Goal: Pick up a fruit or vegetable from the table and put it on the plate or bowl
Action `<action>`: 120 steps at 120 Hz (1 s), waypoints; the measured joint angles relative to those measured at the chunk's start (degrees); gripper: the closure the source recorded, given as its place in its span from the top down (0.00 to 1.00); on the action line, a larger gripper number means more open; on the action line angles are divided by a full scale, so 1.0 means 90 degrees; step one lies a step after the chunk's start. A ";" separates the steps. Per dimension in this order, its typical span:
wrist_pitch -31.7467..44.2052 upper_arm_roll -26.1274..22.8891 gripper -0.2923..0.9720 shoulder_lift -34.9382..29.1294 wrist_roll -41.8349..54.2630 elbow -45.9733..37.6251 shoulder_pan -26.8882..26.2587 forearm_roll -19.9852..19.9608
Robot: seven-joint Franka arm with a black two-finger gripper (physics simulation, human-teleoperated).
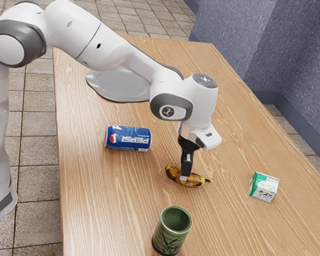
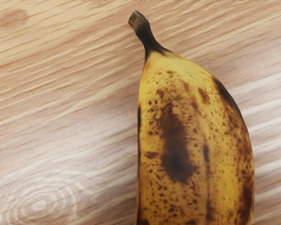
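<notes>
The black two-finger gripper (image 1: 185, 174) reaches down onto the brown-spotted yellow banana (image 1: 197, 182) on the wooden table (image 1: 117, 202), with a blue Pepsi can (image 1: 128, 138) at the banana's ten o'clock; I cannot tell how far the fingers are open.

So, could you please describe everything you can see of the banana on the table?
The banana is overripe: yellow skin thickly freckled brown, with a large dark blotch along its middle and a blackened stem tapering to a blunt tip. Gently curved, it lies flat on the wooden table, between the Pepsi can and a small white-and-green carton, beyond the green cup. The hand stands upright at its middle; whether it grips cannot be seen.
</notes>
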 joint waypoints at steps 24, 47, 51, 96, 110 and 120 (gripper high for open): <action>0.0091 -0.0018 0.77 0.0047 0.0017 -0.0020 -0.0025 -0.0002; 0.0153 -0.0020 0.77 0.0114 0.0032 -0.0075 -0.0021 -0.0016; 0.0160 -0.0020 0.77 0.0122 0.0035 -0.0092 -0.0021 -0.0018; 0.0251 -0.0020 0.53 0.0201 0.0053 -0.0120 -0.0022 -0.0021; 0.0263 -0.0019 0.43 0.0200 0.0046 -0.0120 -0.0012 -0.0012; 0.0265 -0.0019 0.38 0.0182 0.0043 -0.0120 -0.0012 -0.0011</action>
